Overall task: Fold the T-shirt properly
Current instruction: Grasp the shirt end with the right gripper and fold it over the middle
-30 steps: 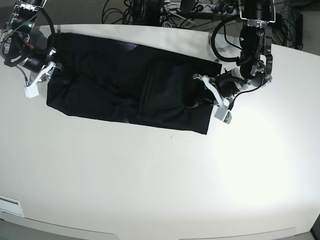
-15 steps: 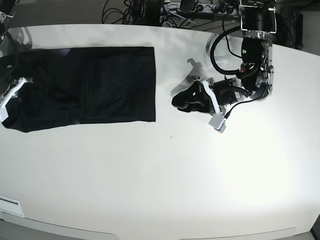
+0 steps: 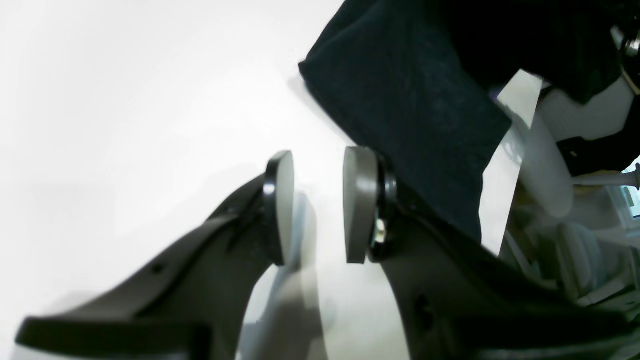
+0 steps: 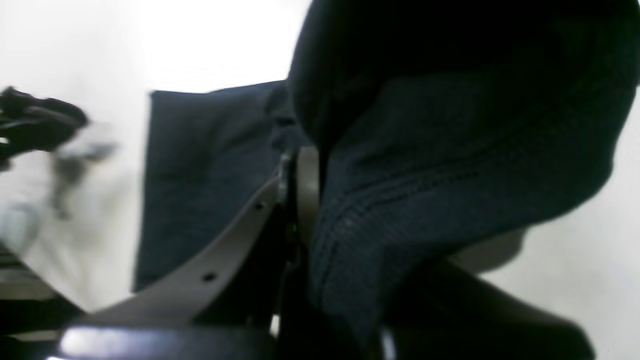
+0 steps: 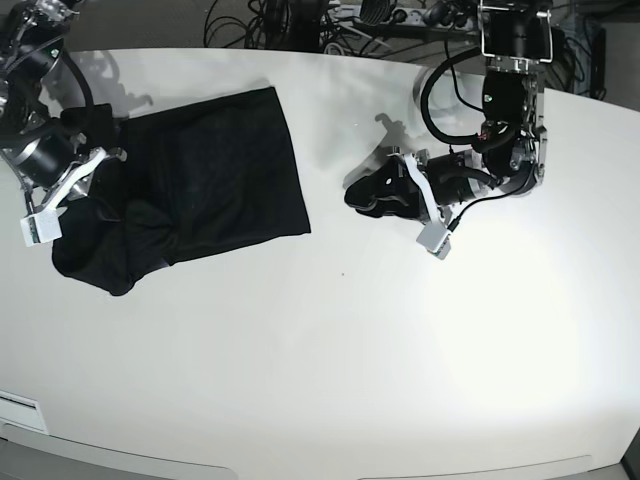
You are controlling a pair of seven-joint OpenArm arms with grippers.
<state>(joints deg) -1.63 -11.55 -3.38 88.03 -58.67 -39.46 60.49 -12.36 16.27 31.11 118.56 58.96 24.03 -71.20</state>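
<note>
The black T-shirt lies folded on the left half of the white table, plain side up, with its left end bunched. My right gripper is shut on that left end. In the right wrist view the cloth sits between the jaws and drapes over one finger. My left gripper is open and empty, well above bare table just right of the shirt. In the left wrist view its pads stand apart, and the shirt's edge lies beyond them.
Cables and equipment crowd the far edge of the table. A white label sits at the near left corner. The left arm's body stands over the far right of the table.
The right gripper has come back in from the left edge with the shirt's end. The shirt has turned from a flat rectangle to a tilted, bunched shape. The left gripper has barely moved.
</note>
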